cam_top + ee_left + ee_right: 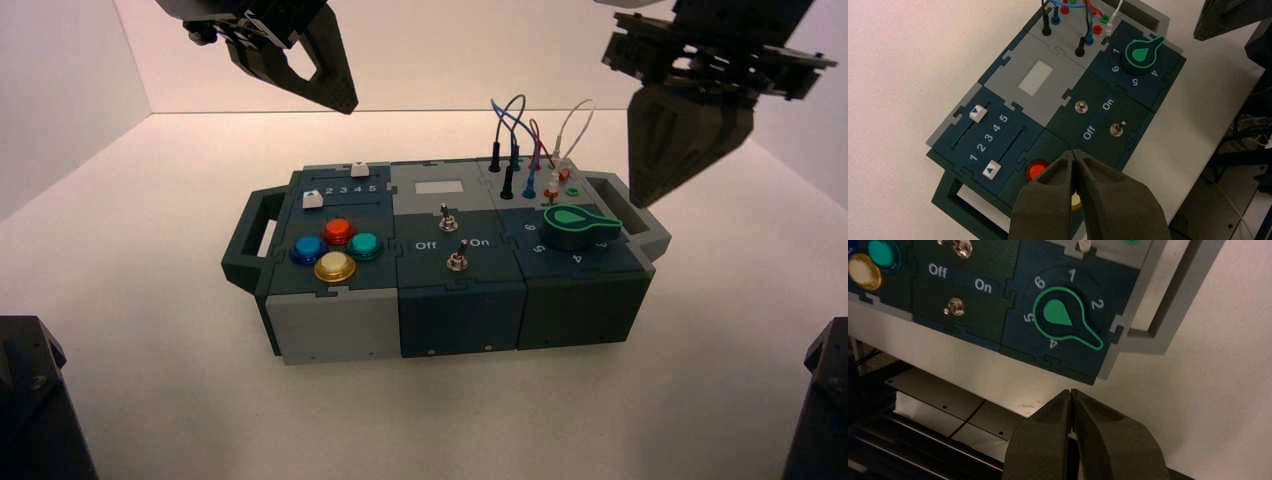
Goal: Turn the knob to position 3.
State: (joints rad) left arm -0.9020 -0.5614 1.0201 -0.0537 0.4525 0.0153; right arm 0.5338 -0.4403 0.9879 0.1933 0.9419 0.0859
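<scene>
Far to the left of the knob, and raised above the level of the box (460, 325), the left gripper (1073, 153) is held with its jaws pressed together, nothing pinched between them. No part in the turning seems to be needed from it.

The knob (1058, 314) is set at the right end of the box. Its long axis is run out toward the right, angled slightly to the robot's side, and its tip is aimed between the 2 (1097, 304) and the 4 (1053, 343). No 3 is shown there; it is presumably covered by the tip, so position 3 appears to be reached already.

Just right of the knob and above it, the right gripper (1071, 393) is held, clearly the nearer of the two. Its jaws are likewise pressed together, empty, and apart from the knob, which is thus placed to their left and below, with its tip turned toward their side. Withdrawal up and to the right would probably be called for; by a leftward sweep at low height, the tip could be knocked off its setting.
</scene>
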